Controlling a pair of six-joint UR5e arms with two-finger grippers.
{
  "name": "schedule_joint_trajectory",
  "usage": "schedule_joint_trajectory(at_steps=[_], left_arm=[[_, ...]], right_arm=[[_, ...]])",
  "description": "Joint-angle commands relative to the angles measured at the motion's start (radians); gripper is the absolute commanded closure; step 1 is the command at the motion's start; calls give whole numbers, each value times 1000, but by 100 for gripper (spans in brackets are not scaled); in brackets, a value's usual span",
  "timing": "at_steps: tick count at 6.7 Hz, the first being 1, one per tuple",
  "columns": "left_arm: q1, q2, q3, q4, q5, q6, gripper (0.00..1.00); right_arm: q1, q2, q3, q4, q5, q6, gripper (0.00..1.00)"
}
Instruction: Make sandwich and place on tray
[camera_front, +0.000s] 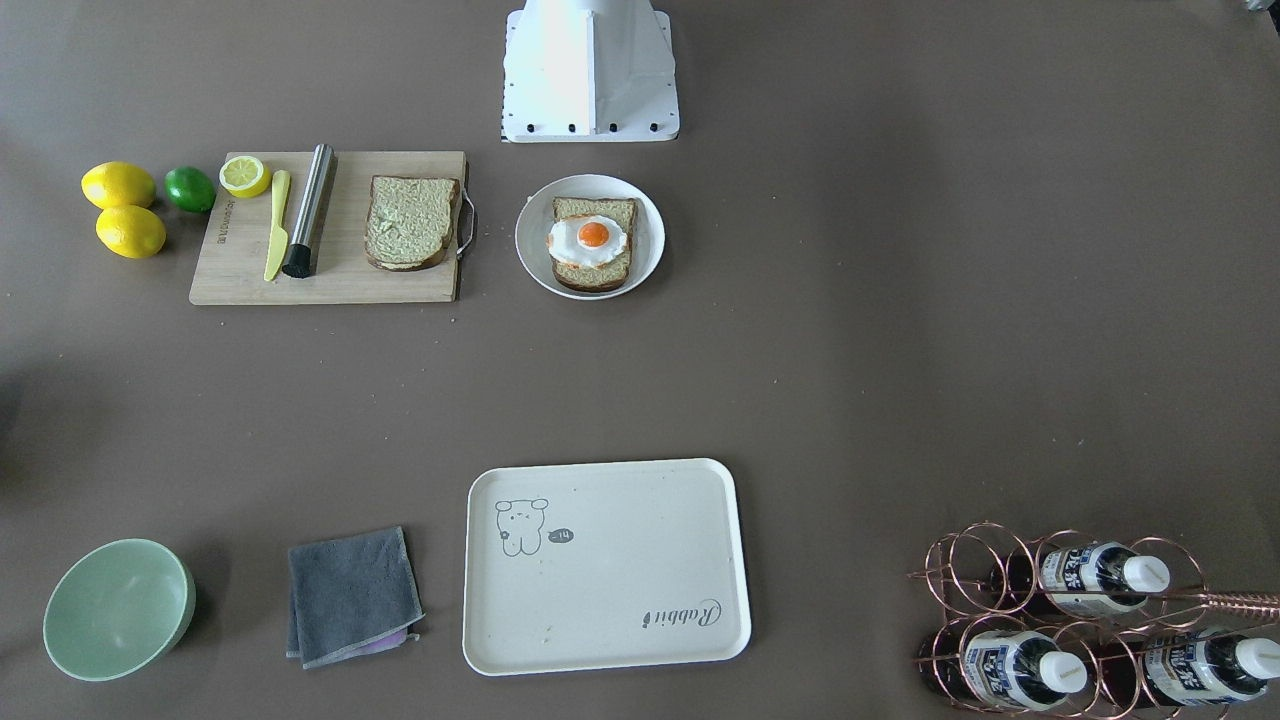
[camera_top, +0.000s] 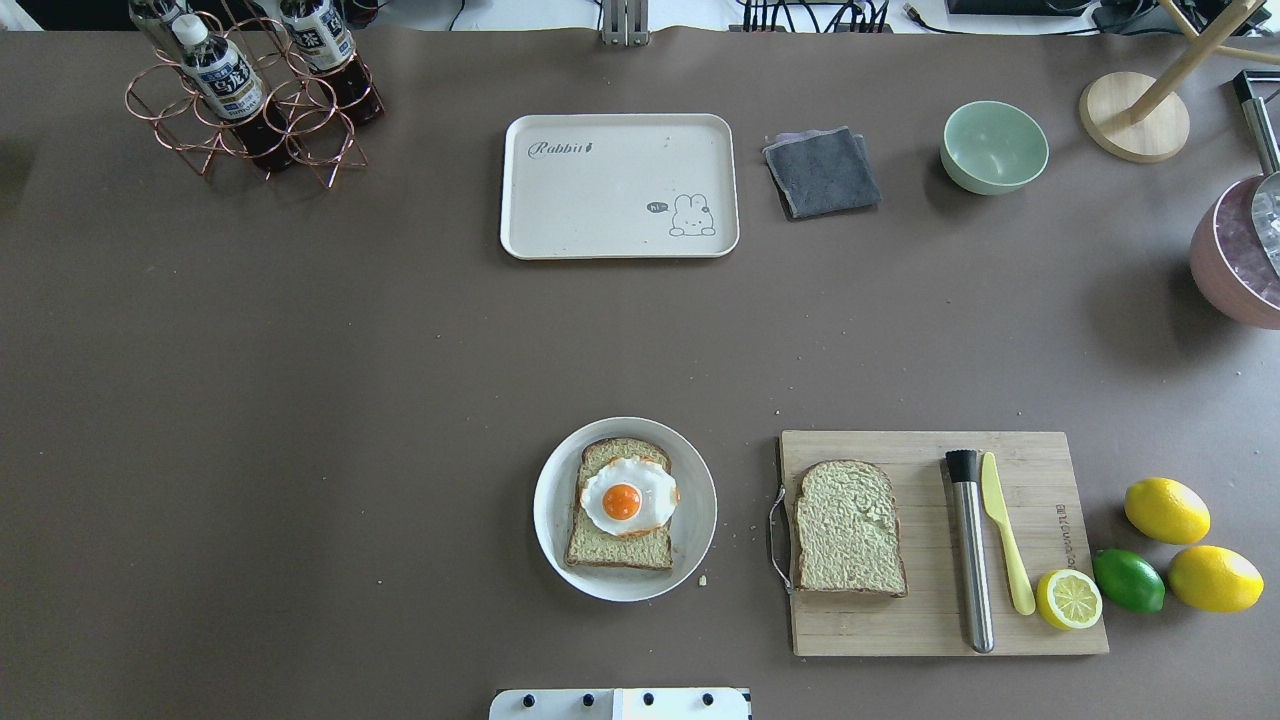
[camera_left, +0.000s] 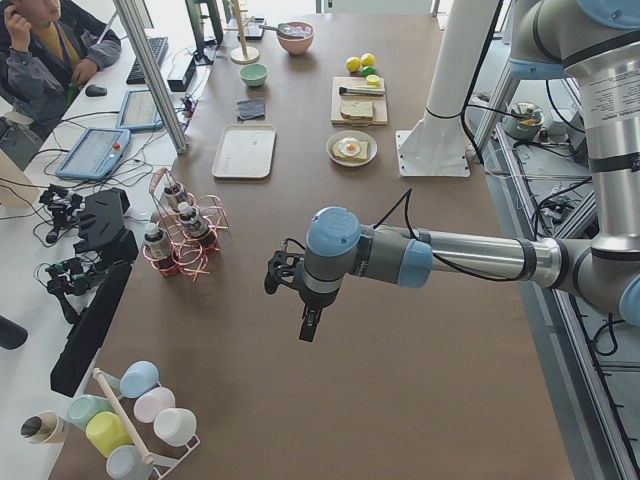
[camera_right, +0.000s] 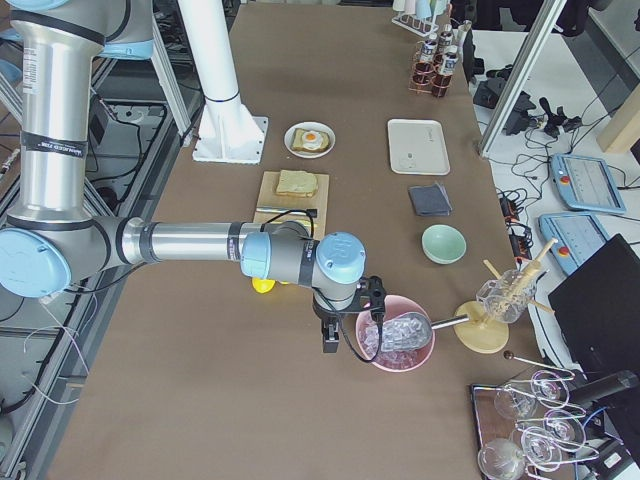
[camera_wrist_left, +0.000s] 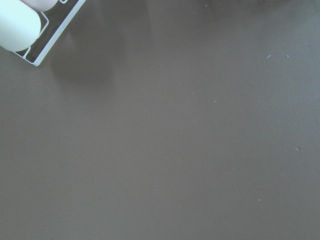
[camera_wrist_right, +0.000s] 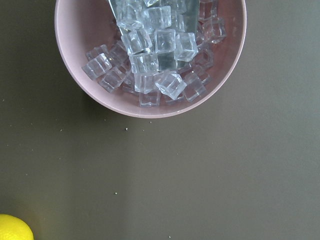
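One bread slice (camera_top: 617, 540) with the fried egg (camera_top: 625, 497) on top lies on a round white plate (camera_top: 552, 500) near the robot base. A second bread slice (camera_top: 848, 528) lies on the wooden cutting board (camera_top: 900, 630). The cream tray (camera_top: 620, 185) stands bare at the far side of the table. My left gripper (camera_left: 310, 325) hangs over bare table far off to the left. My right gripper (camera_right: 328, 340) hangs beside a pink bowl of ice (camera_right: 396, 340). I cannot tell whether either is open or shut.
On the board lie a steel rod (camera_top: 970, 550), a yellow knife (camera_top: 1005, 530) and a half lemon (camera_top: 1068, 598); lemons (camera_top: 1166, 510) and a lime (camera_top: 1128, 580) lie beside it. A grey cloth (camera_top: 822, 172), a green bowl (camera_top: 994, 146) and a bottle rack (camera_top: 250, 95) stand at the far side.
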Motion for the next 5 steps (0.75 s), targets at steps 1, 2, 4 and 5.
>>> schedule_joint_trajectory(at_steps=[1,2,4,5], left_arm=[[0,0,4,5,-7,-69,3],[2,0,4,6,-13,-73,3],[3,5,1,6,-13,-76,3],[5,9,-1,5,-13,-76,3]], right_arm=[[-1,-5,1,34,77,-14,0],[-8,-14,16,39,110,-7,0],[-109,-11,68,92,109,179,0],[-192,-2,131,107,90,339,0]])
